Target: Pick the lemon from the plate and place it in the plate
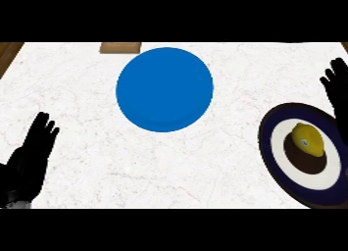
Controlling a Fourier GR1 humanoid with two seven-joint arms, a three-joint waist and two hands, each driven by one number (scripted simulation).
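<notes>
A yellow lemon (310,139) lies on a dark blue and white plate (278,162) with a brown centre, at the right of the counter. A plain blue plate (164,89) sits at the middle back, with nothing on it. My right hand (344,100) is open at the right edge, fingers straight and pointing away, just right of the lemon's plate and partly over its rim. It does not touch the lemon. My left hand (28,157) is open at the lower left, fingers up, resting far from both plates.
A tan wooden block (120,47) lies at the counter's back edge, beyond the blue plate. Dark wood shows at the far left (3,56) and far right corners. White marble counter (89,122) spreads between the plates and my left hand.
</notes>
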